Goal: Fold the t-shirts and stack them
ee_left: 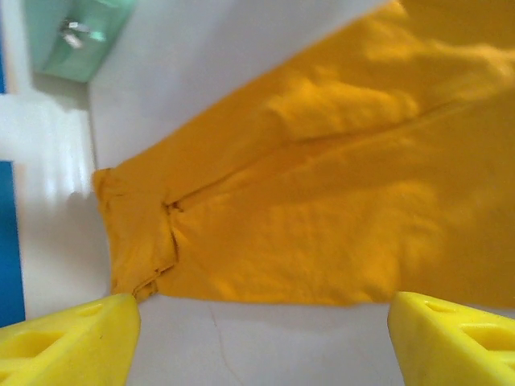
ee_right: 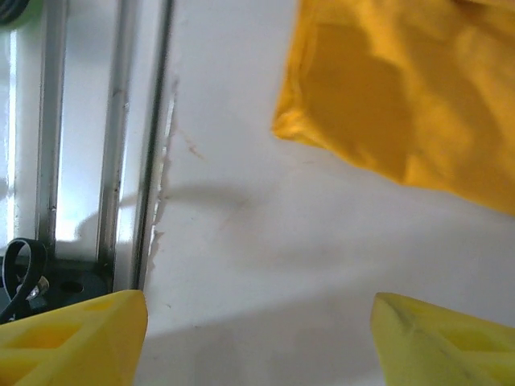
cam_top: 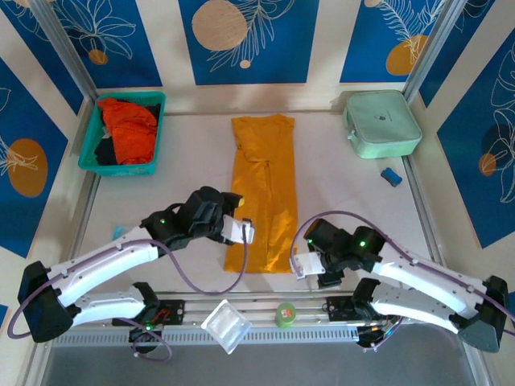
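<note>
The mustard-yellow t-shirt [cam_top: 263, 193] lies folded into a long narrow strip down the middle of the table; it also shows as yellow cloth [ee_left: 322, 209] in the left wrist view and a corner [ee_right: 402, 88] in the right wrist view. The red-orange t-shirt [cam_top: 131, 129] sits crumpled in the teal basket [cam_top: 121, 167]. My left gripper [cam_top: 246, 232] hovers open at the strip's near left edge, nothing between its yellow fingers [ee_left: 72, 342]. My right gripper [cam_top: 301, 265] is open beside the strip's near right corner, its fingers [ee_right: 72, 342] over bare table.
A mint-green box [cam_top: 381, 123] stands at the back right, with a small blue object [cam_top: 391, 177] near it. A clear plastic piece [cam_top: 224, 325] and a green tape roll [cam_top: 286, 314] lie on the front rail. The table's metal edge [ee_right: 121, 161] runs close to my right gripper.
</note>
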Robot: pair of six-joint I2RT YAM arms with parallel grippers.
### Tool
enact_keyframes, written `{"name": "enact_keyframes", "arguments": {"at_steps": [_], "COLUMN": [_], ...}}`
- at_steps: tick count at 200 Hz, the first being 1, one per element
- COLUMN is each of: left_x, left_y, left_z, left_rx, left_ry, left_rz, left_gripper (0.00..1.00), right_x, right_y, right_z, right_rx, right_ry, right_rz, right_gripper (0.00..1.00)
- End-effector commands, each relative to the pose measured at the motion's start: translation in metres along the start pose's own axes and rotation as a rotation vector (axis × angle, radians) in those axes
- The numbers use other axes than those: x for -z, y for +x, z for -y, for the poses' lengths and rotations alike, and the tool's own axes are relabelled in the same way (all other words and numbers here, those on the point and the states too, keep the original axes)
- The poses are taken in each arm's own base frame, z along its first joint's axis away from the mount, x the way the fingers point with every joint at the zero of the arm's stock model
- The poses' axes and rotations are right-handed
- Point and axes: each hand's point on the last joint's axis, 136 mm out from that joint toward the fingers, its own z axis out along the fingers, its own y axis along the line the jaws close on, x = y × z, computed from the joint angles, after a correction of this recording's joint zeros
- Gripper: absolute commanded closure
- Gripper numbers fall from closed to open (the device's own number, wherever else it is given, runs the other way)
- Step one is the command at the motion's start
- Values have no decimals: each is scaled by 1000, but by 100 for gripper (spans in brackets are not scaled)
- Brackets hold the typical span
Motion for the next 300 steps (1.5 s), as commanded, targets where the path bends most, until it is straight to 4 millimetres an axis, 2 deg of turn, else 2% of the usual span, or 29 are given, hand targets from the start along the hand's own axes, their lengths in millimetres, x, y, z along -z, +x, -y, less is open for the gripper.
{"name": "enact_keyframes", "arguments": {"at_steps": [1, 46, 80, 118, 192, 243, 300], "left_x": [6, 2, -1, 0, 2, -8, -26], "left_y": [10, 18, 18, 15, 15, 11, 6], "left_z": [47, 81, 89, 96, 126, 135, 141], "left_rx": [-156, -189, -195, -194, -291, -331, -321], "left_ry": [143, 215, 223, 249, 384, 432, 467], "left_rz": [-4, -1, 13, 39, 49, 55, 57], "left_gripper": [19, 12, 6, 5, 5, 9, 22], "right_x": [-11, -42, -61, -65, -75, -86, -100], "right_y": [-24, -37, -39, -41, -36, -39, -27], "right_z": [11, 21, 20, 23, 19, 21, 22], "right_rx": [102, 117, 126, 134, 156, 166, 149], "right_ry": [34, -24, -55, -40, -81, -99, -129], "right_rz": [71, 26, -5, 5, -38, -49, -116], "right_gripper": [28, 37, 41, 42, 43, 44, 50]}}
